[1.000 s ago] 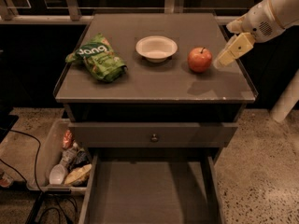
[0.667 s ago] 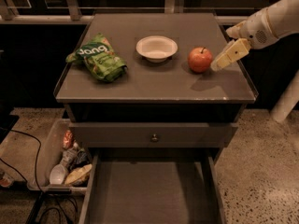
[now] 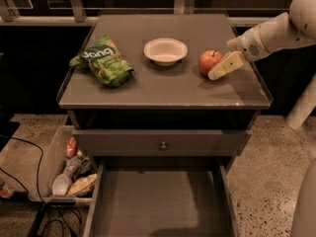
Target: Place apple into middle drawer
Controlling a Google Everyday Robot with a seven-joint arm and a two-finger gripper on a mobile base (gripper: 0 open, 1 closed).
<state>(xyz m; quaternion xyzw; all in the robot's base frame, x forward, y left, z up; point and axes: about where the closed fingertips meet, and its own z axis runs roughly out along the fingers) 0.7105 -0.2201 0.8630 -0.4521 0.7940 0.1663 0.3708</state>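
The red apple (image 3: 207, 60) with a short dark stem sits on the cabinet top (image 3: 163, 88), right of the white bowl. My gripper (image 3: 217, 71) comes in from the right on a white arm and lies against the apple's right front side, low over the top. The middle drawer (image 3: 158, 201) is pulled out at the bottom of the view. Its flat grey floor is bare, and its front edge is cut off by the frame.
A white bowl (image 3: 165, 50) stands at the centre of the cabinet top and a green snack bag (image 3: 102, 60) lies at its left. A closed drawer front with a small knob (image 3: 163, 145) sits above the open drawer. A bin of items (image 3: 69, 174) stands on the floor at left.
My gripper has moved left and slightly down, from a short way right of the apple to right against its side. The apple, bowl and bag have not moved.
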